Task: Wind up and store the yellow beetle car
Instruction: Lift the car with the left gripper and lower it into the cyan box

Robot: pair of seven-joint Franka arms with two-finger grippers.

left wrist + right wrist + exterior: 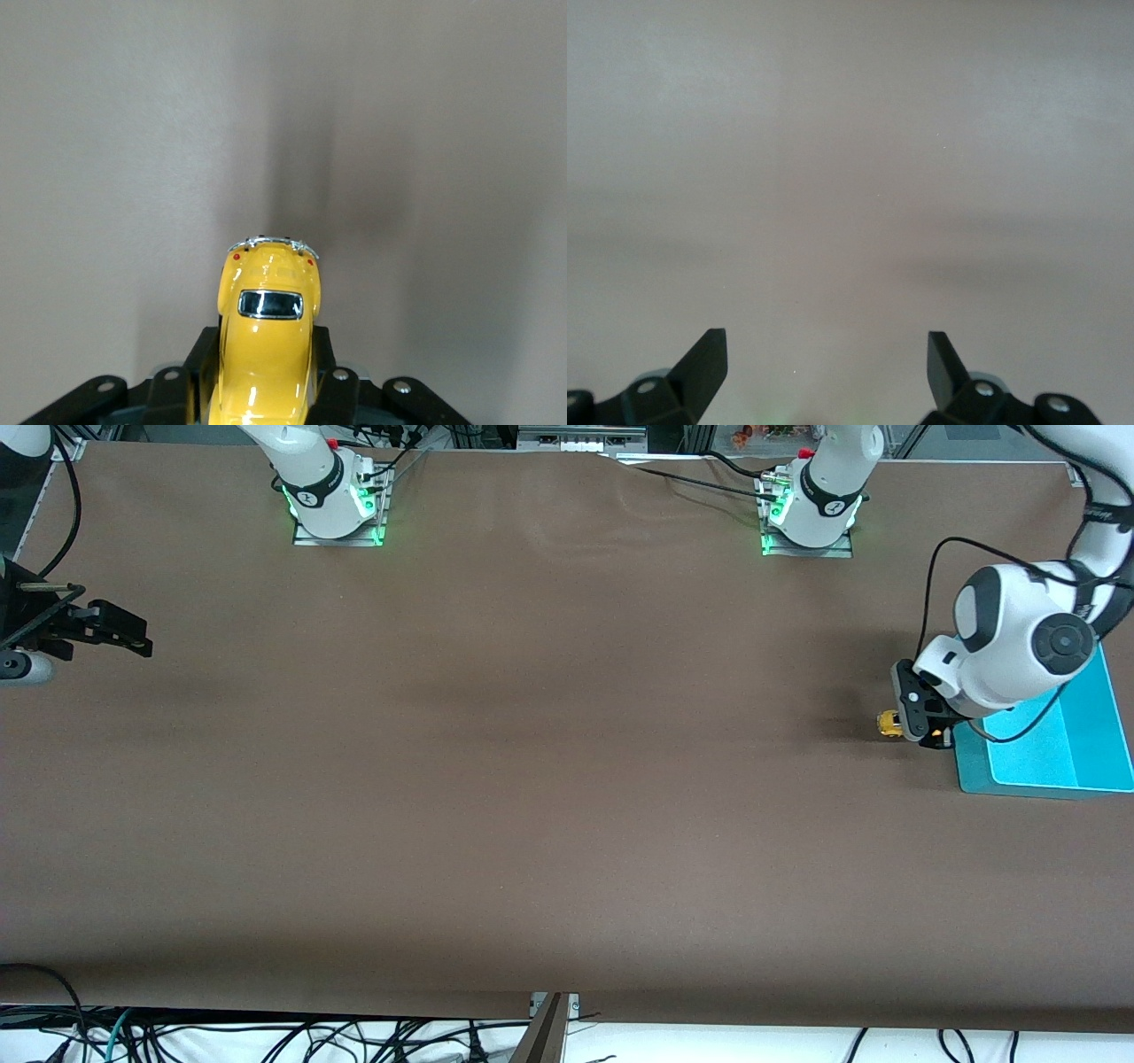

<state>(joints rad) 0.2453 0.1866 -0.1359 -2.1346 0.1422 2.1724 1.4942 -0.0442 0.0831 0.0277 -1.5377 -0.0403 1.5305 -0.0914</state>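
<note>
Left claw (914,724) clamped on yellow beetle car (266,341) beside teal bin (1063,753), right claw (826,367) apart, waiting.

You are looking at a table (532,779) covered in a plain brown sheet, running the full width under both arm bases. A turquoise tray (1059,766) is lying directly on it at the left arm's end, just beside the left gripper's fingers (912,707). The yellow beetle car (889,724) is sitting between those fingers, held above the brown surface; its wheels are not touching the sheet
</note>
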